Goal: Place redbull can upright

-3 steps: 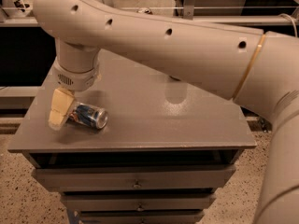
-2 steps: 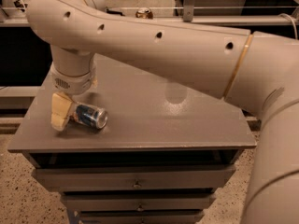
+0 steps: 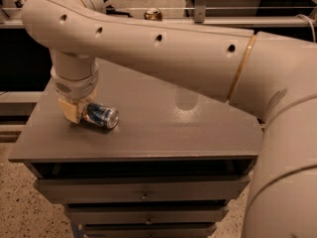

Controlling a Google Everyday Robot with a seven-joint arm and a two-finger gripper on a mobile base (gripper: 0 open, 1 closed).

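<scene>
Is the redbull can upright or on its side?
On its side: the redbull can lies flat on the tabletop, silver end pointing right, the gripper at its other end.

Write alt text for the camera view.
A redbull can lies on its side on a grey cabinet top, with the gripper down at one end. The arm spans the view above.

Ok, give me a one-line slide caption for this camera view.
End effector low at the left of the grey cabinet top, beside the slim blue-and-silver metal can lying on its side.
</scene>
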